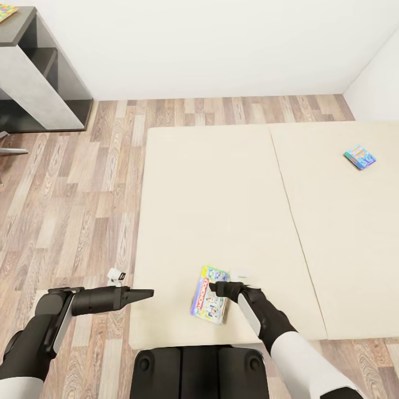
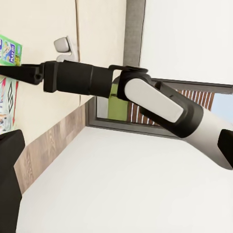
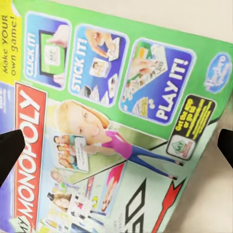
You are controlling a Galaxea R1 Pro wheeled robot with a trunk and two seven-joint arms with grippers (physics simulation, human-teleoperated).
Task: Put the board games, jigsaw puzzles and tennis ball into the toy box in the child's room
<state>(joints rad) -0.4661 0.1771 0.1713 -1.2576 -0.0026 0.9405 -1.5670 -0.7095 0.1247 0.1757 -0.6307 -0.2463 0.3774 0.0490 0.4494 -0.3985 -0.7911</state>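
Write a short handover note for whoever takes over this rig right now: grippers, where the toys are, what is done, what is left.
Right gripper: open, fingertips either side of the Monopoly board game at the bed's near edge, not yet gripped.
Left gripper: holds nothing, jaw state unclear.
Second board game: far right on the bed.
Done: nothing visibly boxed.
Left: grip the Monopoly, carry it to the toy box, fetch the second game.

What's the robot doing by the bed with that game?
The robot stands at the edge of the beige two-part mattress bed. Its right gripper is right above the colourful Monopoly board game box lying flat near the bed's edge, with its black fingers spread open on either side. It hasn't grabbed the box yet. The left gripper hangs empty beside the bed. Another small blue game box lies farther across the mattress.
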